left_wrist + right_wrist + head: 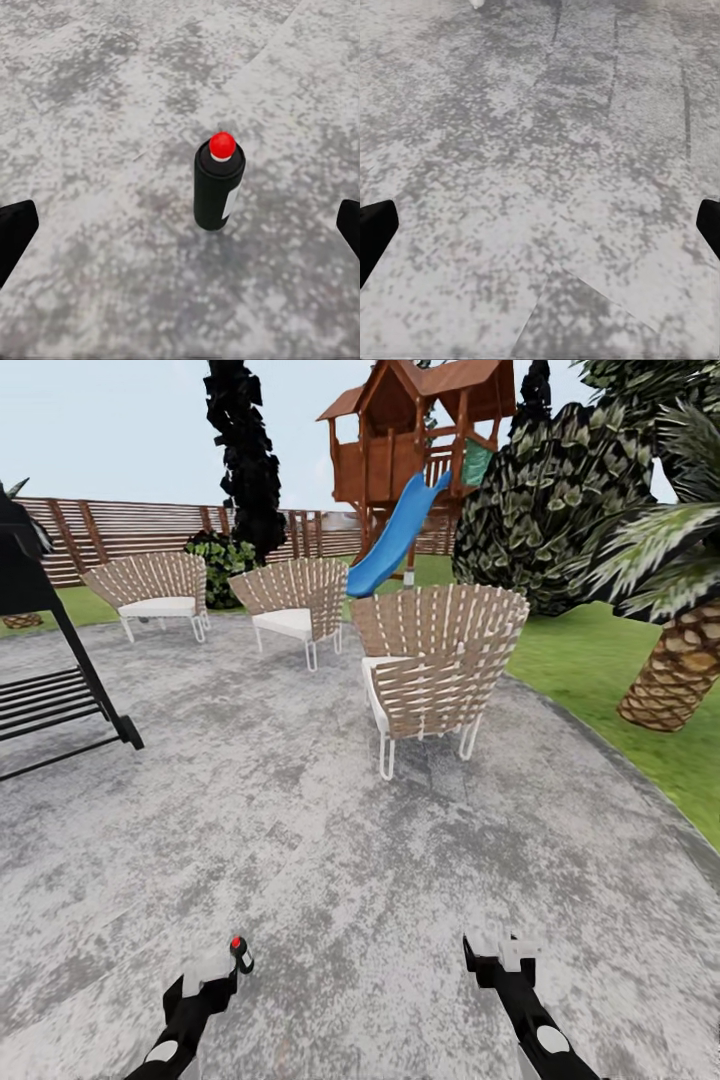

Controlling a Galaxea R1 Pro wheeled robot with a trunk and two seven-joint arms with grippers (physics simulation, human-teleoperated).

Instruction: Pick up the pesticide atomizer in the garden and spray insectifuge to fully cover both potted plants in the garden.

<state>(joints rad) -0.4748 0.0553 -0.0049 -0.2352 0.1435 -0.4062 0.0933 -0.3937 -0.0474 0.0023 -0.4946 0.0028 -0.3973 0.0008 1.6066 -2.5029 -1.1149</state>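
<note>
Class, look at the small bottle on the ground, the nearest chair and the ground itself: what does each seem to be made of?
The bottle: smooth dark body with a glossy red cap, probably plastic. The nearest chair: woven tan strips like wicker on a thin white frame, likely metal, with a white cushion. The patio: mottled grey, matte and grainy, looking like stone or concrete.

A round grey patio of mottled paving carries three wicker chairs: one near the middle, two farther back. A black grill with a slatted shelf stands at the left edge (partly cut off). Lawn borders the patio.
</note>
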